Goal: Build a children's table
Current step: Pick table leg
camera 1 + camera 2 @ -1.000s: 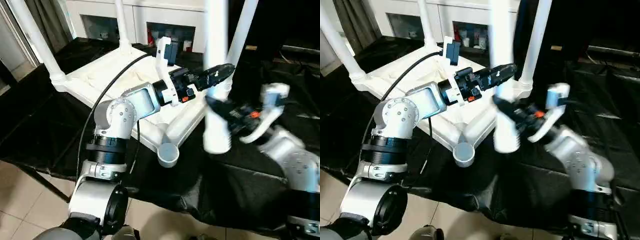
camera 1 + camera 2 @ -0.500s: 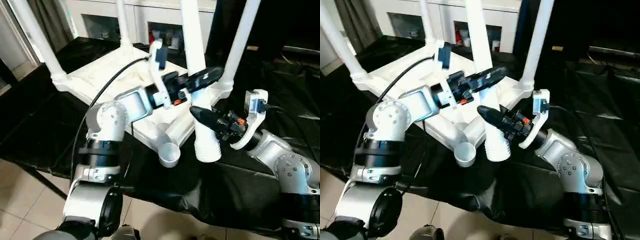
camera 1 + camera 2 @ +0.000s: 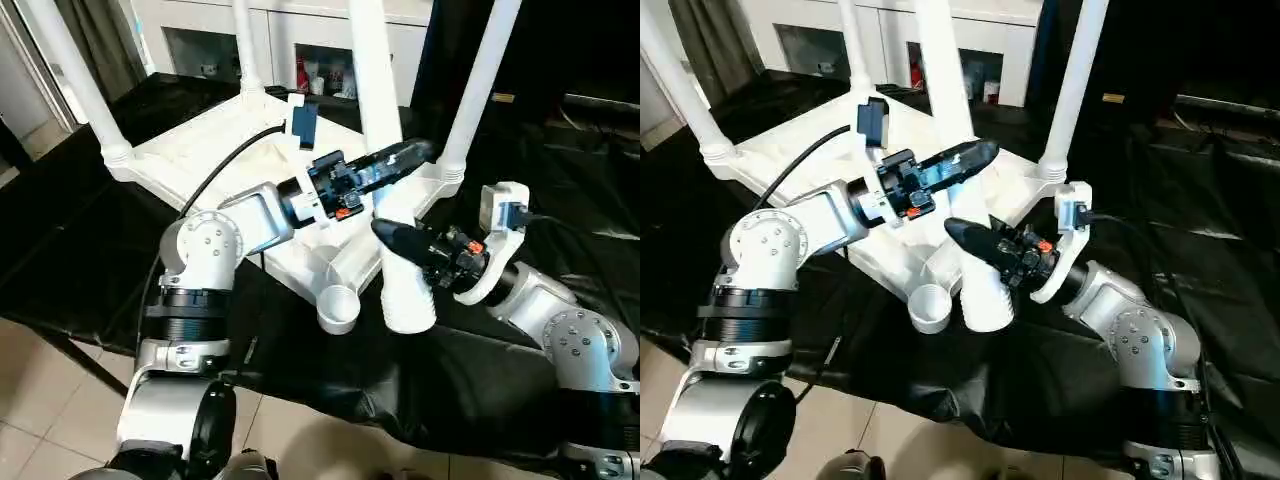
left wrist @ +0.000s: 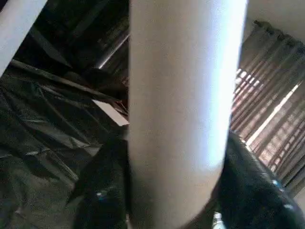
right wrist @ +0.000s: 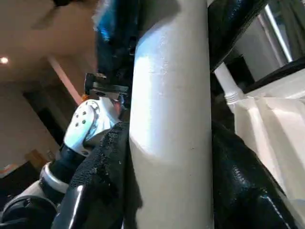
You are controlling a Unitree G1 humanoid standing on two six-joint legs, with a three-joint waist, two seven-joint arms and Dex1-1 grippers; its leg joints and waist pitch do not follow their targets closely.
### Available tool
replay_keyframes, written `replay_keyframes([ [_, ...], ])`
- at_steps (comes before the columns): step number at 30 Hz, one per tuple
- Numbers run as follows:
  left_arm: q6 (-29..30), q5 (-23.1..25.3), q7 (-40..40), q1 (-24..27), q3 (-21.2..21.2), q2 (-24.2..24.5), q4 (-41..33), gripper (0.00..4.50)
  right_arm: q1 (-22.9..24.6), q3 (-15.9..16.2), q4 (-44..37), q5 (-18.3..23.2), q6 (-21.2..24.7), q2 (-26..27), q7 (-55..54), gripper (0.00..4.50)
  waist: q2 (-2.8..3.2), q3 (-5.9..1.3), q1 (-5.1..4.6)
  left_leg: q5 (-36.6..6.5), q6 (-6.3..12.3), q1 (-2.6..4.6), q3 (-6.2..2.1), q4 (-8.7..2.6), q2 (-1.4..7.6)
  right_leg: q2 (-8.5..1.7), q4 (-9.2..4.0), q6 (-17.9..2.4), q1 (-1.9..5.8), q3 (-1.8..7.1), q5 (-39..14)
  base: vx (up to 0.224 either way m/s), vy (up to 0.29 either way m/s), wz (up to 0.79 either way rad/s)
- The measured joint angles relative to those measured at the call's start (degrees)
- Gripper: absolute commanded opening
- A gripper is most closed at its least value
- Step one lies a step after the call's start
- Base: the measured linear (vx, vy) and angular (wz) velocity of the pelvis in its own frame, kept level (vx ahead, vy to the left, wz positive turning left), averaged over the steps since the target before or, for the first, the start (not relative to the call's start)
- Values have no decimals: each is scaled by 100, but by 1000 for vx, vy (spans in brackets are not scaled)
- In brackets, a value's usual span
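Above the upturned top (image 3: 200, 150), both tools, left (image 3: 395, 165) and right (image 3: 400, 240), grip 1 leg (image 3: 385, 150).

Table top (image 3: 200, 150): plain white, with a ribbed pattern seen on the upturned underside.
Fitted legs (image 3: 70, 80): plain white, unpatterned.
Held leg (image 3: 385, 150): white, shaded to pale grey at the flared lower end.
Empty corner socket (image 3: 338, 310): white rim, grey-shadowed inside.
Left gripper (image 3: 395, 160): black fingers, with small red and orange marks behind them.
Right gripper (image 3: 400, 240): glossy black fingers, an orange spot seen at the base.
Forearms (image 3: 265, 210): silver, with black joint rings and white brackets.
Cloth (image 3: 480, 370): black, glossy and creased.
Floor (image 3: 40, 430): pale beige tiles with darker grout lines.
Cabinet (image 3: 290, 20): white.
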Motion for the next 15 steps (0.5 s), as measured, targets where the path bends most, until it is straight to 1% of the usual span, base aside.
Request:
replay_keyframes([
  [1, 8, -14, -1, 1, -3, 14, 0, 219, 0, 9, 0, -1, -5, 0, 0, 187, -3, 0, 0, 0, 0, 0, 0, 0, 0, 0, 0, 0, 0, 0, 0, 0, 0, 0],
  [2, 10, -21, -1, 2, -2, 16, 0, 198, 0, 14, 0, -3, -12, 0, 0, 187, -6, 0, 0, 0, 0, 0, 0, 0, 0, 0, 0, 0, 0, 0, 0, 0, 0, 0],
  [8, -60, -15, 7, 20, -9, 21, -1, 185, 0, 66, -27, -56, -77, -13, -76, 186, -11, -3, 2, 1, 1, 0, 1, 1, 0, -1, 0, 0, 1, 0, 1, 0, 0, 0],
  [9, -134, 30, 37, 35, -26, 20, -4, 185, -15, 122, -55, -157, -138, -13, -159, 242, -11, -3, -3, 1, 1, 1, 1, 1, 0, -1, 0, 0, 1, 0, 1, 0, 0, 0],
  [10, -210, 104, 76, 38, -68, 19, -9, 185, -24, 146, -53, -222, -168, -13, -211, 256, -11, -3, -6, 1, 1, 1, 1, 1, 0, -1, 1, 1, 1, 0, 3, 0, 0, 0],
  [13, -536, 467, 349, 38, -234, 16, -47, 184, -69, 264, -27, -656, -391, 2, -606, 262, -11, -3, -10, 2, -1, 1, -1, 1, 0, -1, -1, 11, 1, 1, 11, 0, 0, 0],
  [15, -865, 870, 677, 37, -368, -6, -88, 184, -108, 454, 0, -1133, -645, 39, -1016, 283, -12, -3, -18, 3, -3, 1, -1, 0, 0, -1, -1, 16, 0, 1, 15, 0, 0, 0],
])
